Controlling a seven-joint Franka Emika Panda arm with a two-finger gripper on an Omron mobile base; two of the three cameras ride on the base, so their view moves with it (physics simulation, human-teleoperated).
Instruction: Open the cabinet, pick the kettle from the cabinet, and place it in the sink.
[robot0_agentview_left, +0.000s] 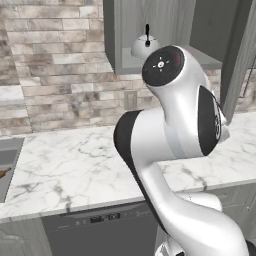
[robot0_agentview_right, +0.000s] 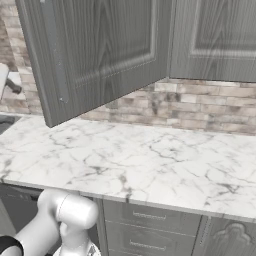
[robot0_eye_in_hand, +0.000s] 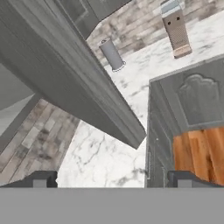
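Note:
The cabinet (robot0_agentview_left: 120, 30) on the wall stands open, its door (robot0_agentview_right: 100, 50) swung out over the marble counter. On its grey shelf sits the silver kettle (robot0_agentview_left: 145, 46) with a black handle, partly hidden behind my arm's upper joint. A corner of the sink (robot0_agentview_left: 7, 162) shows at the far left. In the hand view my gripper (robot0_eye_in_hand: 111, 180) is open, its fingertips (robot0_eye_in_hand: 40, 179) set wide apart with nothing between them. It looks along the lower edge of the open door (robot0_eye_in_hand: 83, 87), close by, down at the counter.
A brown wooden thing (robot0_agentview_left: 4, 173) lies in the sink. A dark dishwasher front (robot0_agentview_left: 100, 225) sits under the counter (robot0_agentview_left: 75, 165). A grey cylinder (robot0_eye_in_hand: 112, 54) and a brown box-like item (robot0_eye_in_hand: 177, 30) stand on the counter. The second wall cabinet door (robot0_agentview_right: 215, 40) is closed.

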